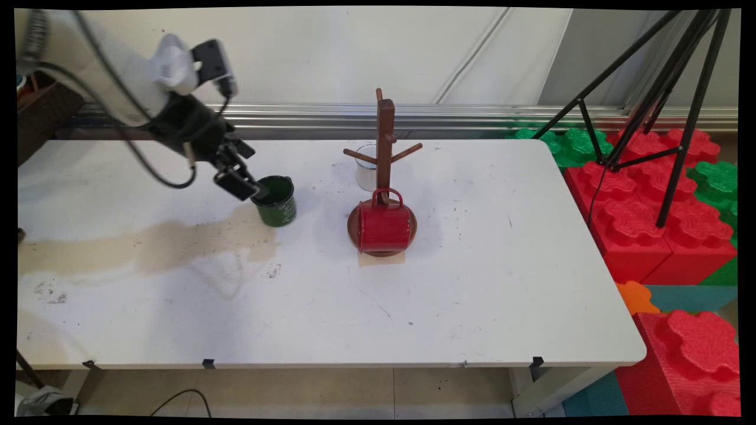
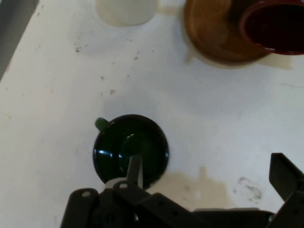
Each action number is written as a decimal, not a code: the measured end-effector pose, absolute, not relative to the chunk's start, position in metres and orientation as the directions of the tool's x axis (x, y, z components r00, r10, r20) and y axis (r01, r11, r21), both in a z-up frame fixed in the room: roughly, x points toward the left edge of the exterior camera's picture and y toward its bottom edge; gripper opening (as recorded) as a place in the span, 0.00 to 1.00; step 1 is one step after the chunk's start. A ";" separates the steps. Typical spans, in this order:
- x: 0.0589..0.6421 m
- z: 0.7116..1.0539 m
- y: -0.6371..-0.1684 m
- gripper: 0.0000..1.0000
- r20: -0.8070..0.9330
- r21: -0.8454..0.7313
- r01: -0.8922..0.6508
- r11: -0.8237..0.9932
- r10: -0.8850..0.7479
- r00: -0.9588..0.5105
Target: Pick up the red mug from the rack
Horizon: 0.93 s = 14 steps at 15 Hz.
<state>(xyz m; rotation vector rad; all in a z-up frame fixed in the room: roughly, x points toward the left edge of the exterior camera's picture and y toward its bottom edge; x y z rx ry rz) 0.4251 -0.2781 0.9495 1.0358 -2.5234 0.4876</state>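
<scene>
A dark green mug [image 1: 276,203] stands upright on the white table [image 1: 472,283], left of centre. My gripper [image 1: 245,184] comes down at its left rim and is open. In the hand view, one finger [image 2: 135,167] reaches over the rim into the green mug [image 2: 130,149], while the other finger [image 2: 285,173] stands well outside it, over the table. The mug's handle [image 2: 100,124] points away from the fingers. A red mug [image 1: 384,227] hangs by its handle from a wooden mug tree [image 1: 385,141], above its round base. A white cup [image 1: 366,168] stands behind the tree.
My arm's brownish shadow [image 1: 153,242] runs across the table's left part, below the green mug. Red and green foam blocks [image 1: 649,200] and a black tripod [image 1: 667,100] stand off the table's right end. A metal rail [image 1: 331,115] runs along the wall behind.
</scene>
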 end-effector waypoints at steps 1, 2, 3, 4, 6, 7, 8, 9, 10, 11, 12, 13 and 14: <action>0.427 0.952 -0.269 1.00 0.466 -0.167 -0.714 0.680 -0.584 -0.665; 0.428 0.954 -0.263 1.00 0.471 -0.161 -0.708 0.687 -0.577 -0.667; 0.429 0.956 -0.255 1.00 0.480 -0.152 -0.701 0.696 -0.568 -0.668; 0.428 0.957 -0.249 1.00 0.488 -0.145 -0.698 0.701 -0.564 -0.667; 0.425 0.960 -0.237 1.00 0.506 -0.125 -0.698 0.705 -0.559 -0.657; 0.422 0.961 -0.230 1.00 0.517 -0.111 -0.700 0.705 -0.561 -0.647; 0.419 0.962 -0.225 1.00 0.524 -0.097 -0.703 0.704 -0.565 -0.638; 0.415 0.962 -0.220 1.00 0.531 -0.082 -0.707 0.703 -0.569 -0.628; 0.409 0.963 -0.213 1.00 0.541 -0.061 -0.710 0.701 -0.575 -0.614; 0.402 0.962 -0.209 1.00 0.551 -0.041 -0.715 0.698 -0.581 -0.599; 0.396 0.961 -0.205 1.00 0.560 -0.024 -0.719 0.694 -0.587 -0.585; 0.392 0.960 -0.204 1.00 0.566 -0.012 -0.723 0.691 -0.591 -0.575; 0.387 0.959 -0.202 1.00 0.573 0.000 -0.726 0.688 -0.595 -0.564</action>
